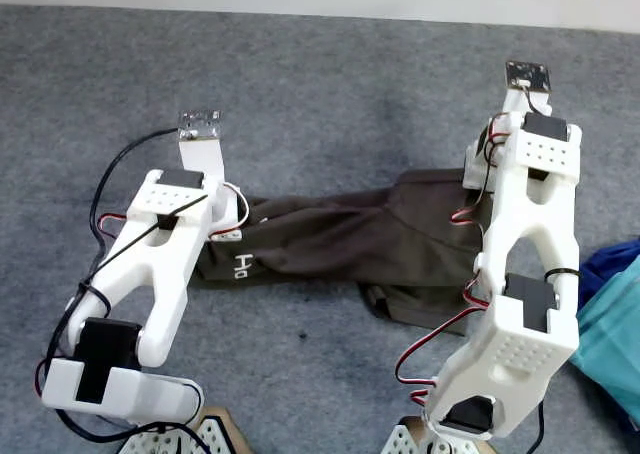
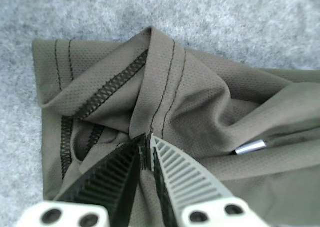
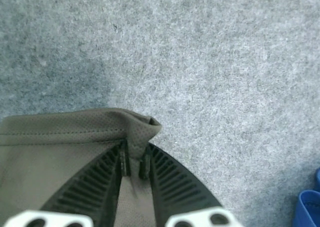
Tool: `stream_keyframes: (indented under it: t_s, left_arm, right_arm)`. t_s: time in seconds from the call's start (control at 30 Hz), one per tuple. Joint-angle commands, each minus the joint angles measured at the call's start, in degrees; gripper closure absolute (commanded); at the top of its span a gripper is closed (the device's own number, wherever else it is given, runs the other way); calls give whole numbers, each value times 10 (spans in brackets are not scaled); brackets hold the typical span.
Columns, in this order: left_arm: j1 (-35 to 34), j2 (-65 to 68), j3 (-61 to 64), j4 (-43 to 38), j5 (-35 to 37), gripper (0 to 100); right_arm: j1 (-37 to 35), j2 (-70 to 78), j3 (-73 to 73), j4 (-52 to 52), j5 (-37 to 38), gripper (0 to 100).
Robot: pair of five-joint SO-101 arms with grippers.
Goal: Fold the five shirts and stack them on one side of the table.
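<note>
1. Pinching the olive shirt [image 1: 340, 244], lying across the desk [image 1: 300, 84], with left claw [image 2: 146, 147] and right claw [image 3: 134, 159] both closed on folds.
2. Probably handling as light, limp mesh; gripping best at hems.

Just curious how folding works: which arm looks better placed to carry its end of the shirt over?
Probably right. The right gripper pinches a flat, clean edge of the shirt; the left gripper is shut on bunched folds, likelier to drag crooked.
</note>
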Motion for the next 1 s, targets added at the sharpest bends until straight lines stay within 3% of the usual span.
stream_keyframes:
  t_s: [0.0,0.3,0.57,0.97]
  left_arm:
    - [4,-8,-41,28,3,994]
    - [-65,-8,-124,125,3,994]
    - [-61,-9,-134,127,3,994]
    - [-43,-3,-373,200,6,994]
  right_arm:
    - [6,-42,-12,0,-5,990]
    - [7,-42,-11,0,-5,990]
    - [8,-42,-10,-9,-5,990]
    - [19,-129,-96,23,-2,990]
